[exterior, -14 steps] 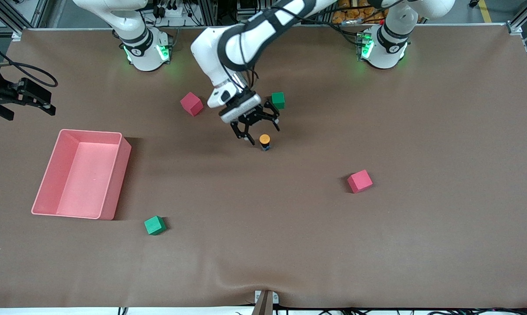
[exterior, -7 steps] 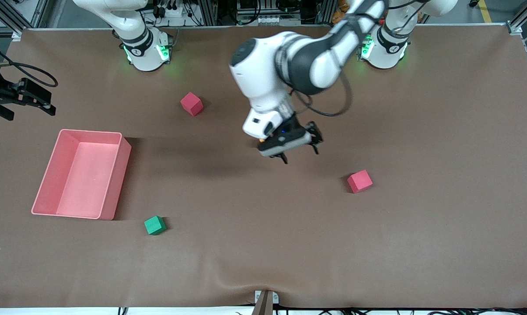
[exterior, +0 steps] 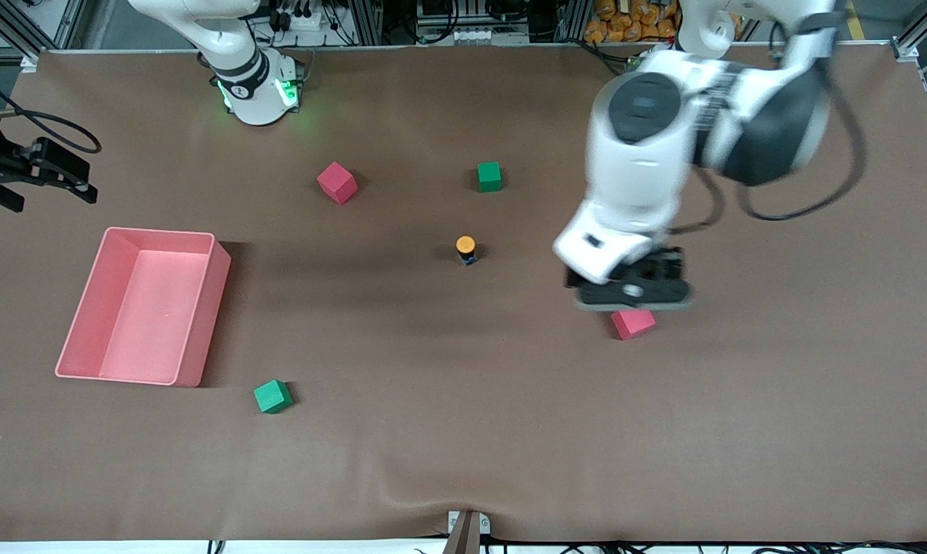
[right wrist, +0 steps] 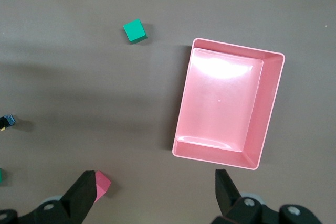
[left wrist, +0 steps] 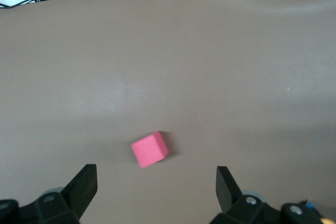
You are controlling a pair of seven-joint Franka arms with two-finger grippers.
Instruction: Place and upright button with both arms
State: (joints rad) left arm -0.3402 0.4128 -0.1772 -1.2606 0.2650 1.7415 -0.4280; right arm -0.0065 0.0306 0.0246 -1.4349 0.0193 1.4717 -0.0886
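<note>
- Starting from the fingers, we see the left gripper (left wrist: 156, 195) with its two black fingers (left wrist: 84, 182) spread wide apart and nothing between them.
- In the left wrist view a pink cube (left wrist: 149, 149) lies on the brown table (left wrist: 210, 77) below that gap, untouched.
- In the front view the left gripper (exterior: 631, 294) hangs over this pink cube (exterior: 634, 323), hiding part of it; its wrist points down and the white forearm bends back up toward the table's top edge at the left arm's end.
- The right gripper (right wrist: 156, 195) also has its fingers (right wrist: 84, 190) set wide and empty; it waits high beside the pink tray (right wrist: 273, 108), off the table's edge at the right arm's end.
- The button (exterior: 465, 249) stands upright, orange cap up, near the table's middle, free of both grippers.
- Against a second ago, the left gripper has left the button, where its fingers stood just beside the cap, and swung toward the left arm's end; half a second ago it was partway across.
- The button, the cubes and the tray (exterior: 140, 308) have not shifted, and the green cube (exterior: 489, 176) the arm then covered now shows fully.
- A second pink cube (exterior: 337, 182) lies toward the top edge, another green cube (exterior: 272, 396) nearer the bottom edge beside the tray's corner.
- We can read no writing or brand marks.
</note>
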